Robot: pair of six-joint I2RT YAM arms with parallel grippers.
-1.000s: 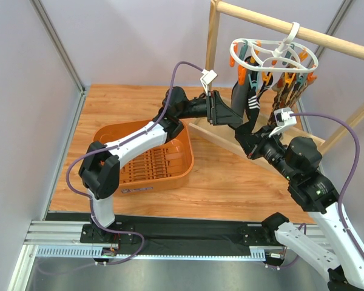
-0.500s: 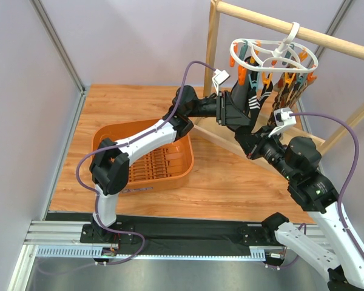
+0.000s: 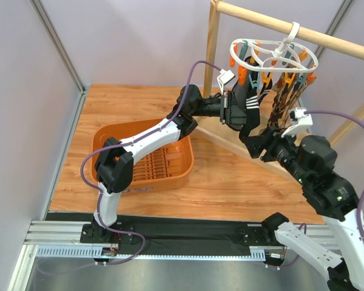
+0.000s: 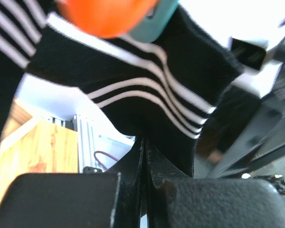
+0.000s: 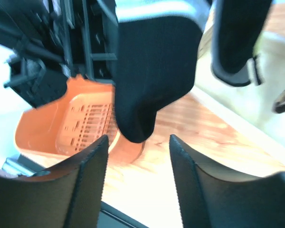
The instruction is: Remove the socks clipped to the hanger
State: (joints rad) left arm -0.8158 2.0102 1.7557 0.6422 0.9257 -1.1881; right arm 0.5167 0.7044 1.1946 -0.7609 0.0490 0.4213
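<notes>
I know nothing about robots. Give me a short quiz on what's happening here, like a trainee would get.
1. True or false: the left tool is shut on the black striped sock.
2. What colour is the basket on the table? A blue, B orange, C white.
3. Fill in: the fingers of the right tool stand ____.

Key: 1 true; 2 B; 3 open.

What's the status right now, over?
Left tool shut on striped sock. Right tool open, empty. Sock clipped to hanger. Nothing seen in the way.
</notes>
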